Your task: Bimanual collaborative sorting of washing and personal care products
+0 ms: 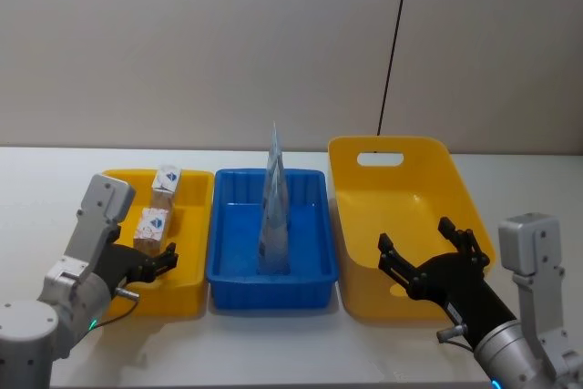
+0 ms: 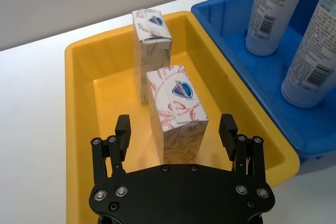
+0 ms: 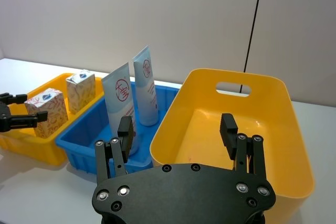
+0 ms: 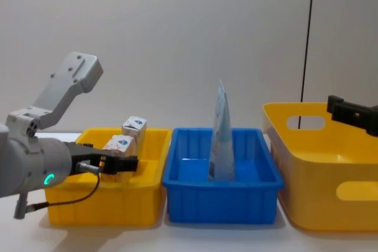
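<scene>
This looks like a robotics lab or test station. A plain white tabletop point(image 1: 273, 353) stands against a bare pale-grey wall point(image 1: 182, 43) crossed by one thin dark line point(image 1: 393, 43), which may be a seam or a cable. Three plastic bins sit side by side in a staged row: a small yellow bin point(image 1: 182, 296), a blue bin point(image 1: 273, 293) and a large yellow bin point(image 1: 410, 216). Packaged boxes point(image 2: 176, 114) and tubes point(image 3: 121, 103) stand in the bins like test props. The robot's left arm point(image 1: 96, 216) and right arm point(image 1: 528, 252) reach in from the near edge.
</scene>
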Robot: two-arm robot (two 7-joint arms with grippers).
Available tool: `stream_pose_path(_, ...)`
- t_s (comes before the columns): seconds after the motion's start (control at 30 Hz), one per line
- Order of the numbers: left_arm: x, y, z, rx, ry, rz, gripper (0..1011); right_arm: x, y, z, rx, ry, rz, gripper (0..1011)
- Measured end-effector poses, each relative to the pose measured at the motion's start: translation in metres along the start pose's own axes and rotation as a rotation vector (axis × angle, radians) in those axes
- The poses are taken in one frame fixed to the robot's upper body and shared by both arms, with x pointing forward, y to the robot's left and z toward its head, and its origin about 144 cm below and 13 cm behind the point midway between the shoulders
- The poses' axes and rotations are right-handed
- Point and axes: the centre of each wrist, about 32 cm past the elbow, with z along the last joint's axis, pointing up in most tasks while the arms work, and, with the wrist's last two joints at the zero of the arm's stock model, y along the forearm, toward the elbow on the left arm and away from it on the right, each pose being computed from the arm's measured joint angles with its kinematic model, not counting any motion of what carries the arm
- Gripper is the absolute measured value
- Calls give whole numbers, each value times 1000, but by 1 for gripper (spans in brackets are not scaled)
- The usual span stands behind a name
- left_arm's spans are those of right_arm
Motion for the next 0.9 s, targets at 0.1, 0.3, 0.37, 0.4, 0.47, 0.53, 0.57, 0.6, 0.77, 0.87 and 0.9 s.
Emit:
stream_pose_path(0.1,1,-5,2,-1,-1,-4,1001,0,0,0,0,0,0,1000)
stream_pose_path(0.3,4,-13,5,0,-3,-5,1002,0,0,0,0,0,0,1000)
stream_pose_path(0.37,4,-16,6,0,-3,-4,982,0,0,0,0,0,0,1000)
stream_pose_path(0.4,5,-16,6,0,-2,-3,962,0,0,0,0,0,0,1000)
stream_pose_path(0.47,5,-18,6,0,1,-2,919,0,0,0,0,0,0,1000)
stream_pose_path(0.53,5,-20,6,1,6,0,870,0,0,0,0,0,0,1000)
stream_pose_path(0.57,6,-22,6,2,10,0,837,0,0,0,0,0,0,1000)
stream_pose_path(0.6,6,-23,6,2,12,0,809,0,0,0,0,0,0,1000)
stream_pose_path(0.77,7,-27,8,6,21,-2,673,0,0,0,0,0,0,1000)
stream_pose_path(0.87,7,-28,9,6,24,-4,547,0,0,0,0,0,0,1000)
stream_pose_path(0.9,7,-28,9,6,24,-4,531,0,0,0,0,0,0,1000)
